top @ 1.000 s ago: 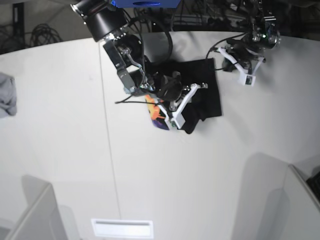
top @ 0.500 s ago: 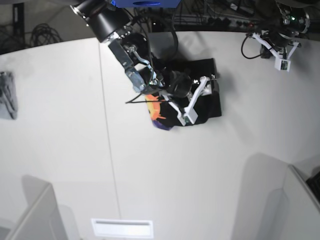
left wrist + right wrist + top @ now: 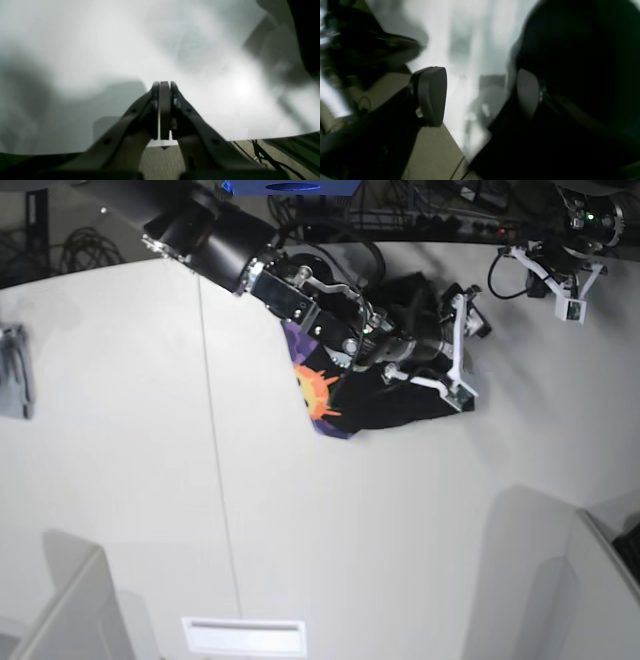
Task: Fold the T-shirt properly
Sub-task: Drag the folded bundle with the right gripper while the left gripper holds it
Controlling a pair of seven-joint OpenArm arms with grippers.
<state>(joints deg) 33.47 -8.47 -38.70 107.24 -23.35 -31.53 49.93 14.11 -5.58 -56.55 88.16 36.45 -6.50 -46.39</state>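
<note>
The desk (image 3: 130, 480) is a wide white surface with a curved far edge; a thin seam runs down it left of the T-shirt. Taking the T-shirt (image 3: 390, 405) as landmark: it lies crumpled on the far half of the desk, black, with its purple, orange and yellow print (image 3: 318, 392) exposed at its left end. Left of the T-shirt the desk is bare up to a grey object (image 3: 12, 370) cut off by the picture's left edge. Nearer than the T-shirt, the surface is open down to two pale upright panels at the bottom corners and a white slot at the bottom edge.

The right gripper (image 3: 460, 345) lies over the T-shirt's right end, its dark fingers spread wide apart; the right wrist view shows both pads with a clear gap, black cloth against the right-hand pad (image 3: 527, 92). Whether cloth lies between them cannot be told through the blur.

Right of and beyond the T-shirt, the left gripper (image 3: 568, 285) hangs near the desk's far edge, well apart from the cloth, its fingers pressed together on nothing. The left wrist view is sharp.
</note>
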